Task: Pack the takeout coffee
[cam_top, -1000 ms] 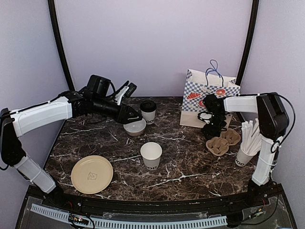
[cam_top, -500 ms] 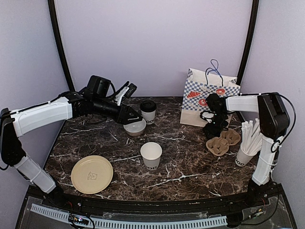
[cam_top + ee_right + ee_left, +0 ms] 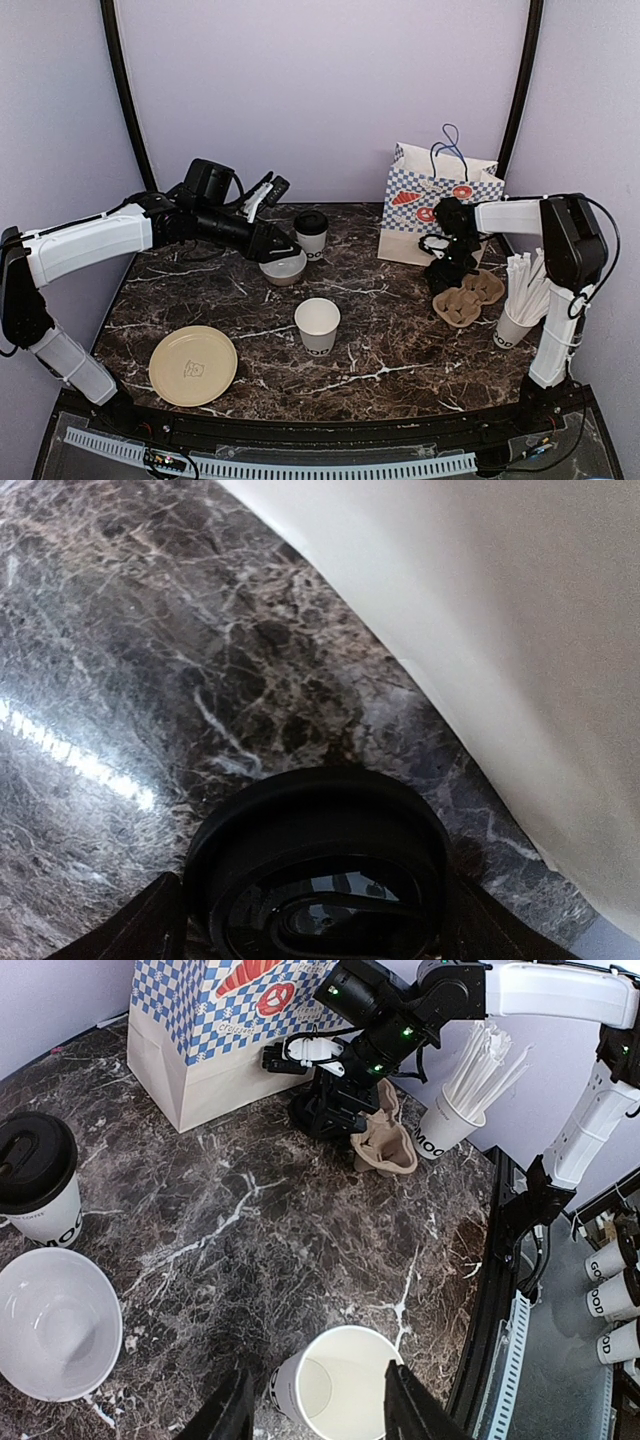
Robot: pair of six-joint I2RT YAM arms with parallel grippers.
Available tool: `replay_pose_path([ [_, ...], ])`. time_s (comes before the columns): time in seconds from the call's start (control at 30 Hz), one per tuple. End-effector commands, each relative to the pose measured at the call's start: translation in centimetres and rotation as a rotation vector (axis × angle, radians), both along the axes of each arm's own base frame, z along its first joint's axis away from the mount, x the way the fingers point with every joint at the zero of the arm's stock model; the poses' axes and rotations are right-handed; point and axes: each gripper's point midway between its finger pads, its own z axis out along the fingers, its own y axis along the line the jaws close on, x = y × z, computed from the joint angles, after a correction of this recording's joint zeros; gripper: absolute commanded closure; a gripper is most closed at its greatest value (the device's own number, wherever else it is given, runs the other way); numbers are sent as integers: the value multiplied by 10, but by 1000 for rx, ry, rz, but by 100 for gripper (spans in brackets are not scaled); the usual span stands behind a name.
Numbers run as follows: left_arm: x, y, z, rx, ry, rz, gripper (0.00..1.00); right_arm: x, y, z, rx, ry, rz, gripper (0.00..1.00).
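My left claw (image 3: 318,1380) hangs half open and empty by the white bowl (image 3: 283,267), near the table's (image 3: 400,340) back edge. Just beside the bowl stands the lidded cup (image 3: 311,236): white paper, dark print low on its side, black cap. The open cup (image 3: 317,325), of the same paper and print, stands empty mid-table, nearer the front edge. My right claw (image 3: 315,920), beside the paper bag (image 3: 435,205) at the back right corner, is spread wide and straddles a black lid (image 3: 320,810).
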Motion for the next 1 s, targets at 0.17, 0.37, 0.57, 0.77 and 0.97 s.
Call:
replay_pose_path([
  [0.17, -7, 1, 9, -1, -8, -10, 53, -26, 47, 12, 126, 34, 125, 22],
  [0.37, -2, 7, 10, 45, -42, 11, 52, -40, 80, 32, 117, 6, 254, 22],
  [0.57, -1, 10, 9, 60, -46, 20, 52, -49, 96, 36, 116, 7, 312, 22],
  [0.77, -1, 12, 9, 72, -44, 28, 52, -54, 100, 31, 106, 16, 334, 18],
  [0.97, -1, 12, 8, 74, -37, 30, 52, -57, 96, 22, 91, 26, 335, 11],
])
